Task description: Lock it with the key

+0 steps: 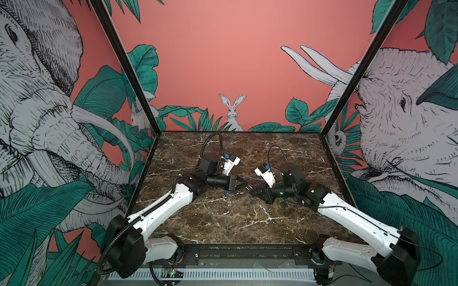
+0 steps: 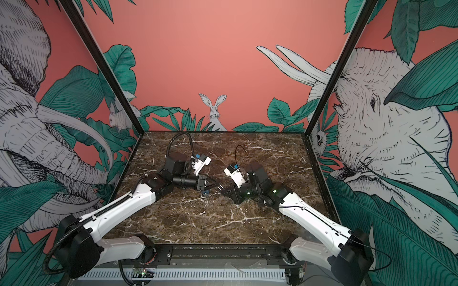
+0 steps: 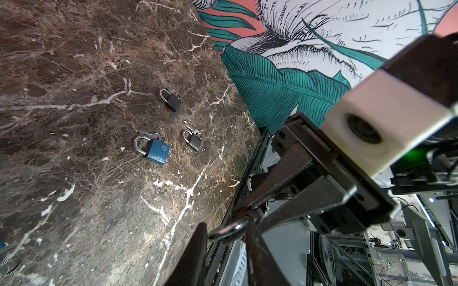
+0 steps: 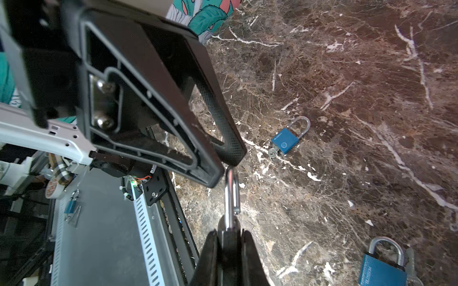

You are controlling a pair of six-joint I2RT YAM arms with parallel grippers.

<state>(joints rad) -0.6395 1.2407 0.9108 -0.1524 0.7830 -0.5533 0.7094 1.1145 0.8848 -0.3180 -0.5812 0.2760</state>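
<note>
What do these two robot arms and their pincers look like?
The left arm and right arm have white shells joined by chunky black joints. A ribbed black hose runs along the left one; a thin black cable and small green lights mark the right. The left gripper and right gripper are black, each with two tapering fingers and a white camera box behind.

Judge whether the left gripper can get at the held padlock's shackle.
Probably yes: the shackle juts free of the shut right gripper and sits between the left gripper's parted fingers, with nothing intervening.
</note>
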